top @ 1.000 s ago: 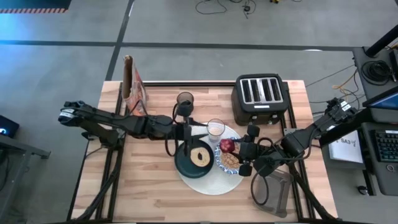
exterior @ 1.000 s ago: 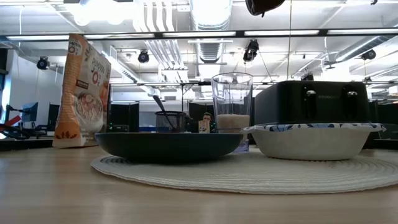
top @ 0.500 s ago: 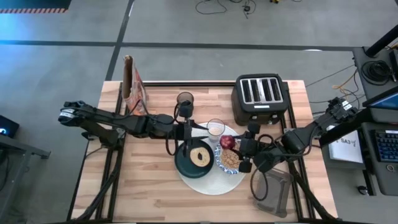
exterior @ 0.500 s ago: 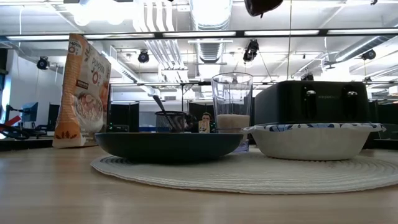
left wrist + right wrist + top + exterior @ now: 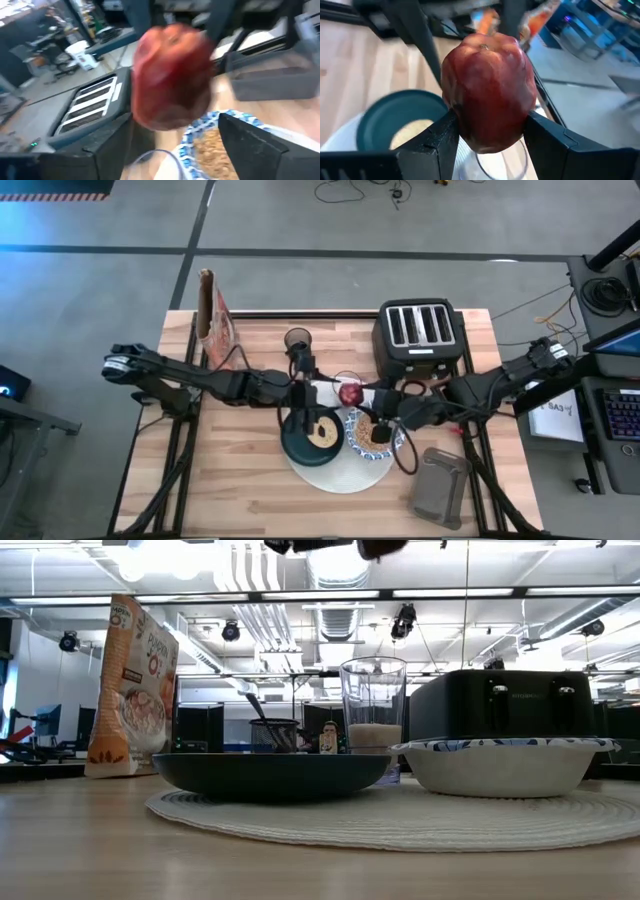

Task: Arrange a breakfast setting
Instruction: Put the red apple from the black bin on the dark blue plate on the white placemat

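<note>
Had the right gripper (image 5: 490,135) clamped on the red apple (image 5: 489,90), up in the air over the glass (image 5: 346,390) at 12 o'clock on the mat (image 5: 340,477); left gripper (image 5: 312,392) sat beside it, jaws apart, probably for a handoff

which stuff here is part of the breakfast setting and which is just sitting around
Setting: white mat, green plate, patterned bowl, glass, bagel, apple clamped in the right gripper.
Lying about: toaster, cereal bag, dark cup.
</note>
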Robot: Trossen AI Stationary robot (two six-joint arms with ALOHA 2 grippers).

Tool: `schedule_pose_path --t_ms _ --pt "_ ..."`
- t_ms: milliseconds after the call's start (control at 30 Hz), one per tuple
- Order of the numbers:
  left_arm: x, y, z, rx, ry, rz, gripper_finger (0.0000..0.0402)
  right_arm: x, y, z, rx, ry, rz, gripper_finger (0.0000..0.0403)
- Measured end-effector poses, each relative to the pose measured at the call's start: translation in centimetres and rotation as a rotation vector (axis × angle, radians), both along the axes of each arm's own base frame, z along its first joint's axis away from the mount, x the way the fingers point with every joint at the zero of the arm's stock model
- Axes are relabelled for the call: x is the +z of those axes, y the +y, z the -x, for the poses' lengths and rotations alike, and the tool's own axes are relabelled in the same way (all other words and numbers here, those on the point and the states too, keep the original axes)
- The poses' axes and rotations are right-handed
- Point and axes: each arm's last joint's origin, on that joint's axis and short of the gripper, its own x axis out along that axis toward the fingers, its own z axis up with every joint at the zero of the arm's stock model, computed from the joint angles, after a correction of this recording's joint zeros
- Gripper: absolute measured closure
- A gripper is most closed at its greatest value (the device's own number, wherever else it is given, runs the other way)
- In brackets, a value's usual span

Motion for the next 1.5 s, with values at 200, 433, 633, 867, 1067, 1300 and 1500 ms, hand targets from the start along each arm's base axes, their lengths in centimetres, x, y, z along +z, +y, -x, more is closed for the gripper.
schedule_pose_path --t_ms 200,433,633,867,1067,1300,1500 --pt "-0.5 0.2 -0.6 0.088 -0.018 -0.060 0.0098 0.2 -0.7 -0.4 0.024 -0.001 0.012 0.0218" --pt "-0.2 -0.1 -0.8 0.025 -0.038 -0.060 0.0095 0.2 -0.7 -0.5 0.117 0.033 0.051 0.0218" --pt "0.3 -0.3 -0.9 -0.036 -0.056 -0.062 0.0095 0.2 -0.8 -0.6 0.171 0.053 0.098 0.0218" --pt "0.7 -0.7 -1.0 -0.187 -0.099 -0.052 0.0095 0.2 -0.6 -0.7 0.284 0.059 0.080 0.0218" --pt "1.1 -0.8 -1.3 -0.199 -0.151 -0.053 0.0103 0.0 -0.9 -1.0 0.297 0.068 0.044 0.0218" --pt "-0.3 -0.9 -2.1 -0.196 -0.096 -0.047 0.0139 0.0 -1.0 -1.0 0.301 0.066 0.052 0.0218" --pt "-0.2 -1.0 -2.3 -0.196 -0.096 -0.051 0.0144 0.0 -0.9 -0.9 0.300 0.066 0.048 0.0218"
